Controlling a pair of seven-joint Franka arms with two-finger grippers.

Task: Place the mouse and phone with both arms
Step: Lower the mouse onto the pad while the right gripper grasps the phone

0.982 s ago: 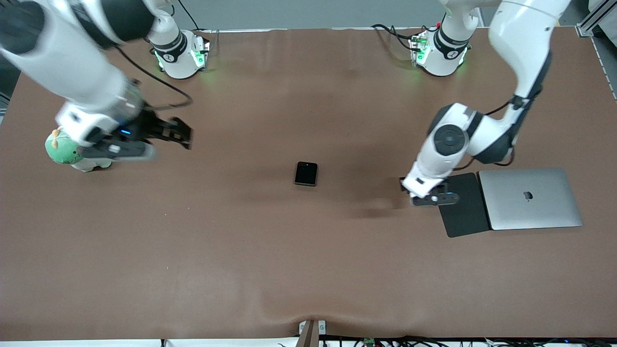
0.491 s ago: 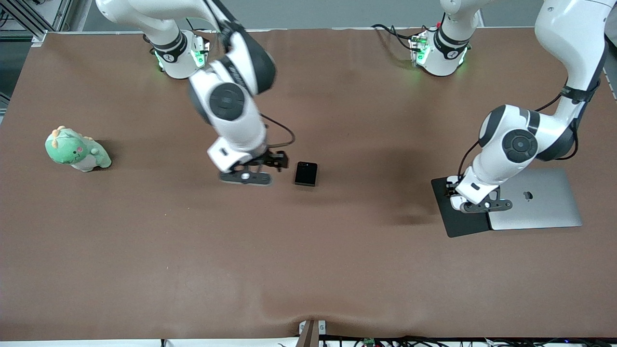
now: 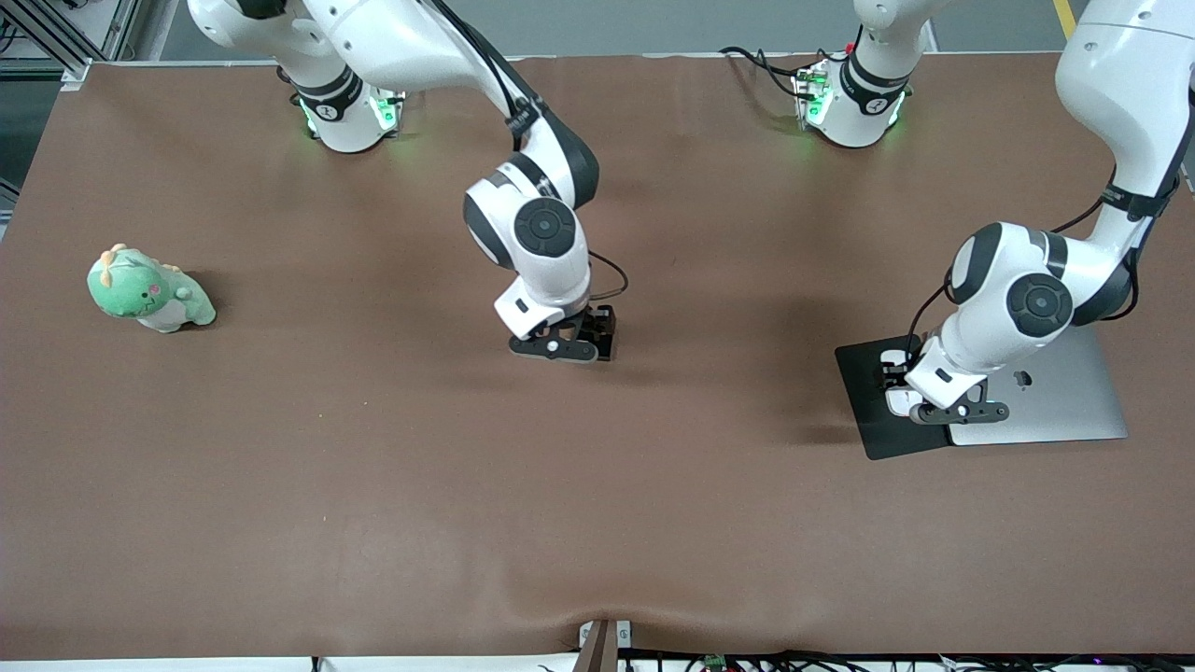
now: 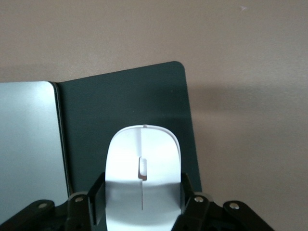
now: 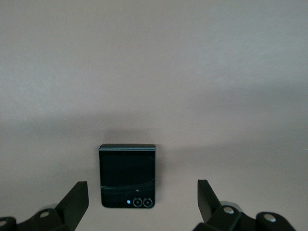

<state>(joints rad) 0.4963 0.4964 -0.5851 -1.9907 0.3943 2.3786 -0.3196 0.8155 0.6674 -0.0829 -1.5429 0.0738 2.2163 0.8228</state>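
Glossy white oval mouse (image 4: pixel 143 178): now over black mouse pad (image 3: pixel 864 411), pinched by left gripper (image 4: pixel 143 204); right gripper (image 5: pixel 139 202), spread, newly hovering over black square phone (image 5: pixel 127 175).

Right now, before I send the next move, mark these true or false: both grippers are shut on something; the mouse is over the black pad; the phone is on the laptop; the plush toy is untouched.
1. Both grippers are shut on something: false. The left gripper is shut on the mouse; the right gripper is open, over the phone.
2. Mouse over the black pad: true.
3. Phone on the laptop: false; it lies on the table.
4. Plush toy untouched: true.
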